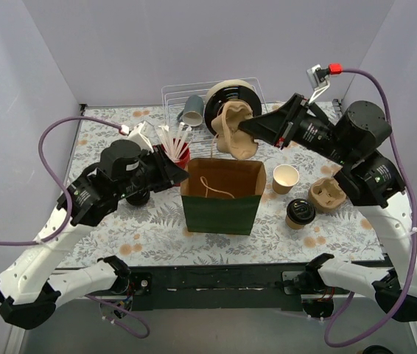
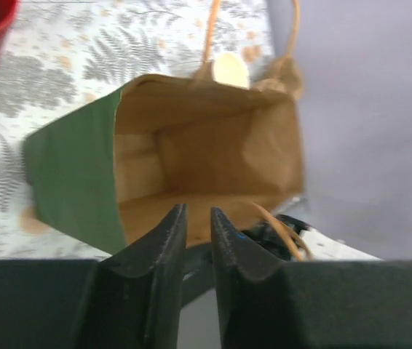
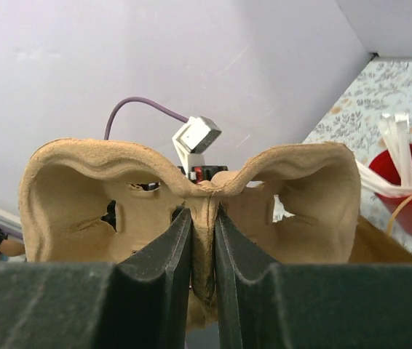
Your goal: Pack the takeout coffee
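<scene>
- While the right gripper (image 3: 203, 233) pinches the cup carrier (image 1: 235, 136) by its centre ridge, jaws drawn in tight on the pulp with 1 cup well on either side, the carrier hangs tilted on edge just above the back rim of the bag (image 1: 219, 214).
- That carrier is moulded pulp: I judge it light, fairly stiff, rough enough not to slip, but easy to crush at the thin well walls. The ridge looks like the right place to hold it.
- The bag stands upright and open mid-tabletop, and the left wrist view shows nothing inside it. Thin paper, so I expect it to tip or slide if the carrier snags the rim, and a twine handle droops across the mouth.
- The left gripper (image 2: 197, 218) sits at the bag's left rim, jaws nearly together with a narrow gap. I cannot tell whether paper is caught between them.
- The lidded cup (image 1: 300, 212) waits right of the bag. Probably the heaviest item here and a spill risk, so it is best taken around the body and kept upright.
- The tabletop (image 1: 157, 236) is flat under a fern-print covering.
- Room is tight. A red cup (image 1: 182, 156) of straws (image 1: 168, 136) stands just beside the bag's back-left corner, and a wire rack (image 1: 175, 99) sits behind. An open paper cup (image 1: 285, 178) and a second carrier (image 1: 326, 195) lie near the right. Plain walls close in on 3 sides.
</scene>
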